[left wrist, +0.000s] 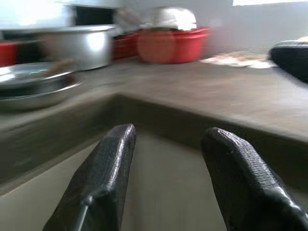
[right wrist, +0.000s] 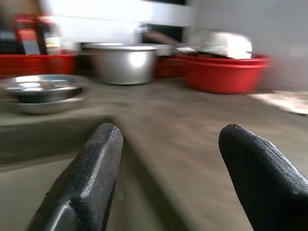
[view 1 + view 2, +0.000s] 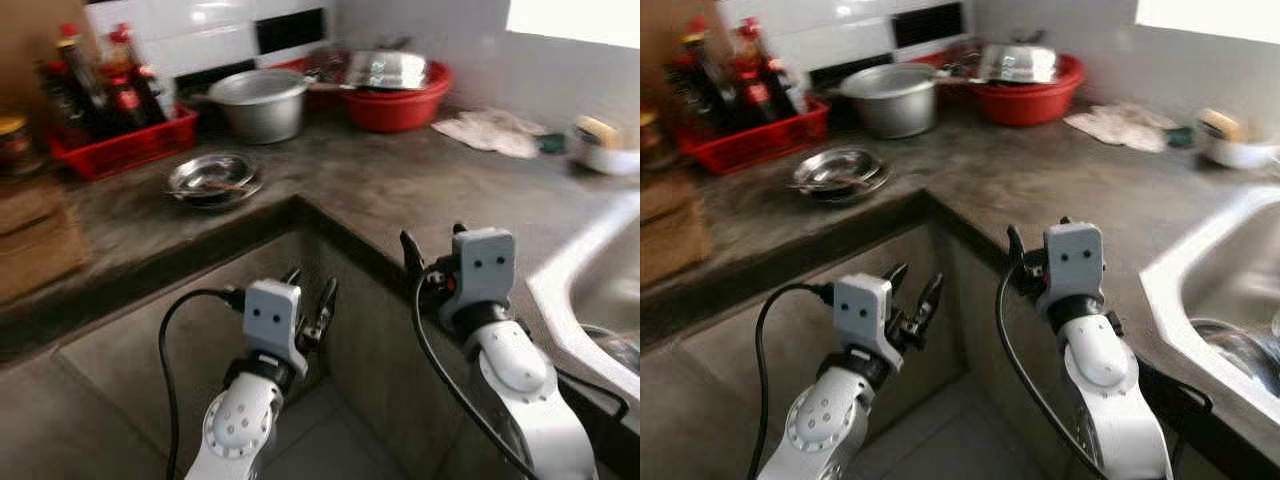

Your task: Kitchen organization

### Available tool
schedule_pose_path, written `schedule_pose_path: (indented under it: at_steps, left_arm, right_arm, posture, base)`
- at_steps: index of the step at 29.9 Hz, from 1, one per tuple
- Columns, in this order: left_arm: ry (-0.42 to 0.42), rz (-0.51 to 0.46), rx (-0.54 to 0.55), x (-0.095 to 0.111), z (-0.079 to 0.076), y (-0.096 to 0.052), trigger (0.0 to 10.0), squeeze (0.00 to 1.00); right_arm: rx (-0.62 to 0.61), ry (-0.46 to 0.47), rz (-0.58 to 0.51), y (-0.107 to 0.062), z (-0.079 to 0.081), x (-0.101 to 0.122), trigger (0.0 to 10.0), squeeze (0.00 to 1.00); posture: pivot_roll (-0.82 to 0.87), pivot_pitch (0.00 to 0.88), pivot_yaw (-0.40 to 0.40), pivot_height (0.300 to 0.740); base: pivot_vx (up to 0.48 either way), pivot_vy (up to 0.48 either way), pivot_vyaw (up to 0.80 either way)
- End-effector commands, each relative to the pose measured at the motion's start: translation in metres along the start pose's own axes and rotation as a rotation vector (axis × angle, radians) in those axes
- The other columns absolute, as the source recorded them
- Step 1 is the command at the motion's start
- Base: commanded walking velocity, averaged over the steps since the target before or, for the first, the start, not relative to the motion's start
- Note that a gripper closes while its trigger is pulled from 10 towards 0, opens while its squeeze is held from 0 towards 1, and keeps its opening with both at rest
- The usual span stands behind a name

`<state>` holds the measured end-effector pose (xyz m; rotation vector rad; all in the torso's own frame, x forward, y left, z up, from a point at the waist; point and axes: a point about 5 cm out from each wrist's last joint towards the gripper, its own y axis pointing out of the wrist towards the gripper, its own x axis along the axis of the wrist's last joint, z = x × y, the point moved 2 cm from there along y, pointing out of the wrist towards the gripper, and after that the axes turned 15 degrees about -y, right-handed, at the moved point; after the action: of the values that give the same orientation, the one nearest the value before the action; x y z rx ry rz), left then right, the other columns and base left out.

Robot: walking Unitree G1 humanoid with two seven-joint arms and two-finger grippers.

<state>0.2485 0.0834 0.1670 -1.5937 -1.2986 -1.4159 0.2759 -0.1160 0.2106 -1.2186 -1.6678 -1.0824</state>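
You face an L-shaped grey concrete counter [image 3: 400, 190] whose inner corner points toward you, and both arms are raised in front of it. Your left gripper [image 3: 310, 300] hangs at about 7 o'clock, above the counter's height and in front of the recess, fingers spread with nothing between them; the left wrist view confirms the gap between the two black fingers [image 1: 103, 173]. Your right gripper [image 3: 430, 240] sits at about 5 o'clock, above the counter top just right of the corner, fingers likewise parted and empty, as the right wrist view shows by its fingertips [image 2: 91, 168]. On the counter at 11 o'clock lie stacked shallow steel dishes [image 3: 213, 180], near the front edge. Behind them at 12 o'clock stands a steel pot [image 3: 262, 102], and just beside it at 1 o'clock a red basin [image 3: 400, 105] holding a shiny metal lid or bowl [image 3: 385, 68]. A red crate [image 3: 120, 145] of dark sauce bottles [image 3: 90, 85] sits at 10 o'clock against the white tiled wall. A crumpled cloth [image 3: 490, 132] lies at 2 o'clock, a small white bowl [image 3: 600, 150] beyond it, and a sink [image 3: 590, 290] at 3 o'clock. Neither gripper touches any item; the views are slightly blurred.
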Motion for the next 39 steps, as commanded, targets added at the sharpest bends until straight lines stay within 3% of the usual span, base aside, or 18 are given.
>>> schedule_pose_path:
  at_steps: [1,17,33,39]
  left_arm:
    - [-0.009,0.001,-0.002,0.000,-0.002,0.000,10.0,0.00]
    - [0.013,0.019,0.001,-0.004,-0.001,-0.002,10.0,0.00]
    - [0.013,0.023,-0.006,-0.007,-0.002,-0.003,10.0,0.00]
    - [0.001,0.030,0.002,-0.008,-0.001,-0.003,10.0,0.00]
  right_arm:
    - [0.016,-0.002,-0.004,-0.001,0.001,0.002,10.0,0.00]
    - [0.028,-0.001,-0.005,0.001,0.004,0.001,10.0,0.00]
    - [0.013,0.048,-0.020,0.007,-0.002,0.003,10.0,0.00]
    - [-0.009,0.056,-0.031,0.012,-0.007,0.005,10.0,0.00]
  posture:
    - [0.07,0.072,-0.004,0.740]
    - [0.07,0.076,-0.008,0.740]
    - [0.08,0.066,-0.008,0.740]
    - [0.08,0.063,-0.006,0.740]
  base:
    - [0.000,0.000,0.80]
    - [0.082,0.000,0.80]
    - [0.320,0.000,0.00]
    - [0.000,0.000,0.00]
